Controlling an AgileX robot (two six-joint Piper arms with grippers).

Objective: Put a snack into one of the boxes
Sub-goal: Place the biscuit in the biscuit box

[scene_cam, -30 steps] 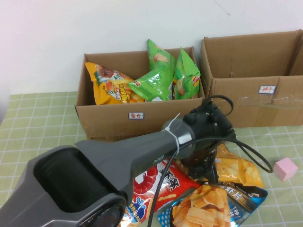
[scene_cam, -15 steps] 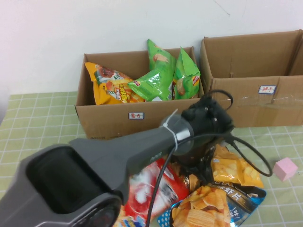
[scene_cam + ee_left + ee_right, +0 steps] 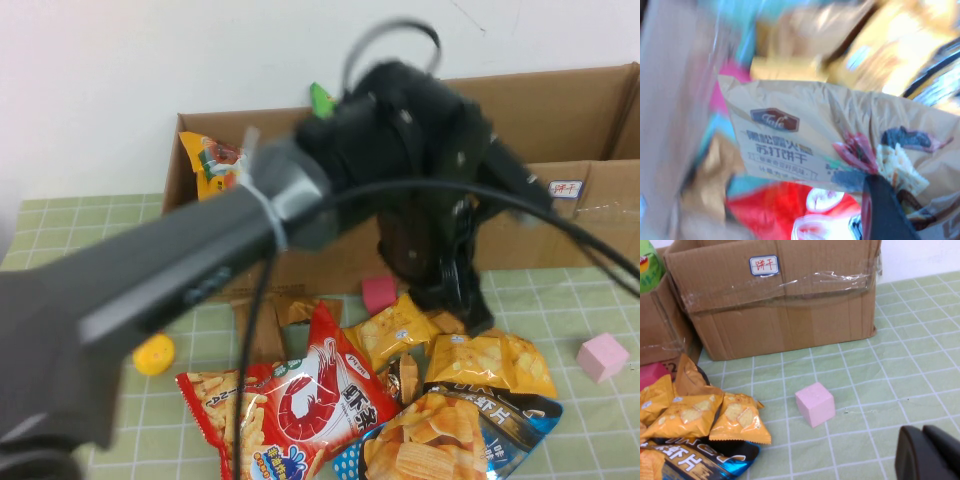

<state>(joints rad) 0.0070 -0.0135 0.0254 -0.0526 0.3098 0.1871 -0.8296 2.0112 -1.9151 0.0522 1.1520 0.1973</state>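
Green checked cloth carries the pile of bags before two cartons. Left gripper [image 3: 455,290] hangs above the pile, pinching a tan snack [image 3: 840,135] by one edge. Such a thin hold could slip on the way to the box [image 3: 560,170]. Right gripper [image 3: 932,452] hangs well above the cloth, the pink cube [image 3: 815,403] ahead of it, fingers pressed together.
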